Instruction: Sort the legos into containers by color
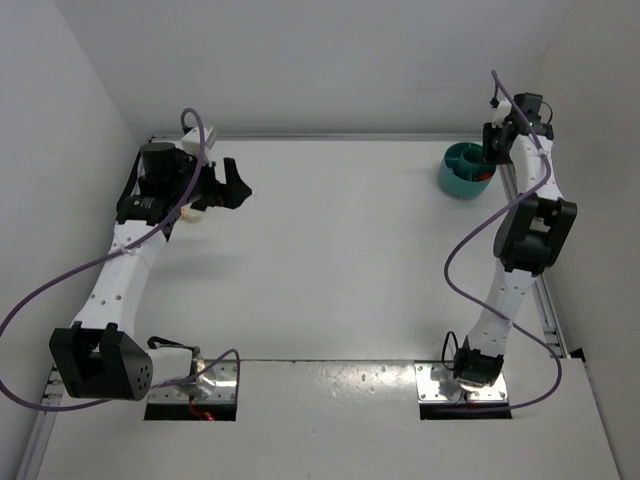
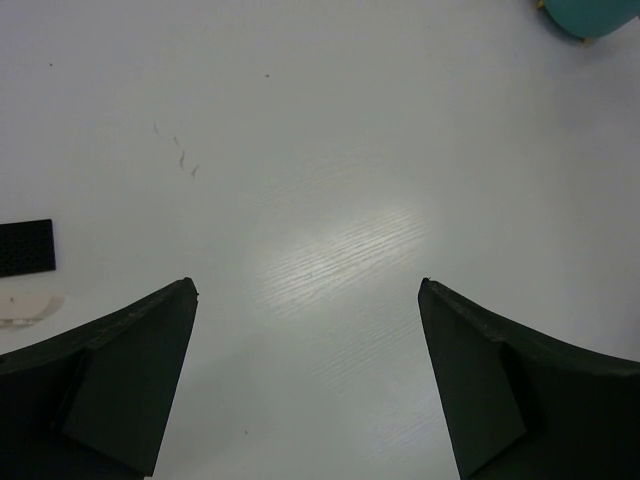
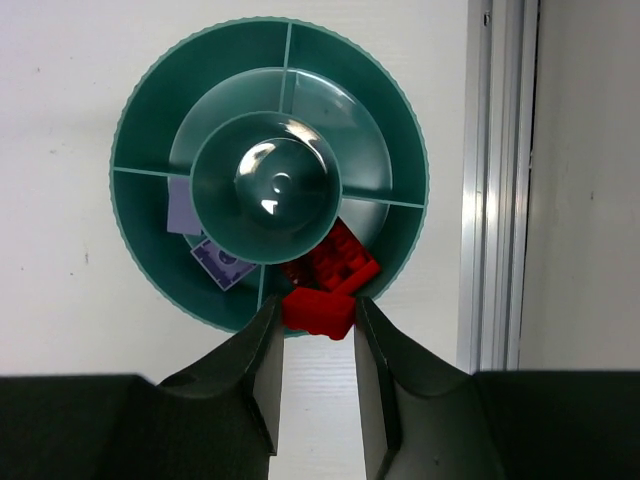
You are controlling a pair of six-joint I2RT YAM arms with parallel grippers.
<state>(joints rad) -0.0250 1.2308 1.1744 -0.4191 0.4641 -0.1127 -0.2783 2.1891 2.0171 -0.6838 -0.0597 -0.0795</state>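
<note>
The round teal tub (image 1: 462,172) with inner dividers stands at the far right of the table. In the right wrist view its rim (image 3: 130,120) fills the upper frame. My right gripper (image 3: 316,305) is shut on a red lego (image 3: 318,312) and holds it over the tub's near edge. Beneath it, one compartment holds more red legos (image 3: 338,256). The compartment to its left holds two pale legos (image 3: 224,265). My left gripper (image 2: 307,285) is open and empty above bare table at the far left (image 1: 236,186). A flat black thing (image 2: 25,247) lies to its left.
A metal rail (image 3: 495,180) runs along the table's right edge, just beside the tub. Grey walls close in the table at the left, back and right. The tub's edge (image 2: 590,12) shows at the top right of the left wrist view.
</note>
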